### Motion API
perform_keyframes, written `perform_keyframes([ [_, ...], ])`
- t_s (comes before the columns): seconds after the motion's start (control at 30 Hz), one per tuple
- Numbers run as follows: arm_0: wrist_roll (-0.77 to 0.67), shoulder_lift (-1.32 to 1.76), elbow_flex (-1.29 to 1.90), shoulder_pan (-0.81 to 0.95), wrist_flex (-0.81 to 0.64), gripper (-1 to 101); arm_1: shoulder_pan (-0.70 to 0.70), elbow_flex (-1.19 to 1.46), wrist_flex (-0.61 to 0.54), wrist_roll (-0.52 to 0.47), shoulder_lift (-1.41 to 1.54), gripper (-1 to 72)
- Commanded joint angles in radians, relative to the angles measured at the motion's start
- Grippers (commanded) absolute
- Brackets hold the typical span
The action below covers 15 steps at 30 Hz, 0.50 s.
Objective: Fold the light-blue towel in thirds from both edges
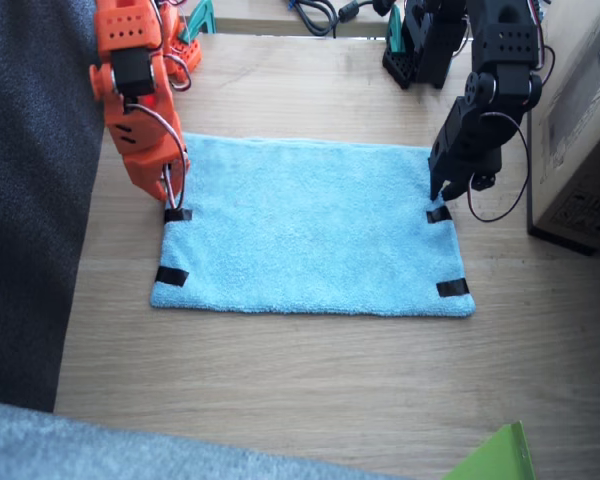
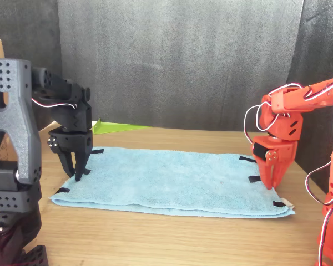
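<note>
Wooden tabletop [image 1: 310,380] carries the flat rectangular light-blue fluffy towel [image 1: 310,240]. Orange right gripper [image 1: 170,195] and black left gripper [image 1: 442,195], jaws slightly spread, seemingly touch its black-taped short edges [image 1: 177,215].

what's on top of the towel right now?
On the towel: black tape strips along both short edges, and both grippers' tips at the middle strips: right gripper, left gripper. Whether anything lies beneath the towel cannot be seen.
</note>
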Motion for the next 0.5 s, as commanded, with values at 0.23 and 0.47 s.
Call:
perform_keyframes([
  [0.23,0.014,0.023,0.028,-0.005,0.003,0,0.032,0.008,0.026,0.011,0.086,0.3],
  [0.47,0.014,0.028,0.031,-0.008,0.000,0,0.061,-0.021,0.075,0.021,0.138,0.3],
])
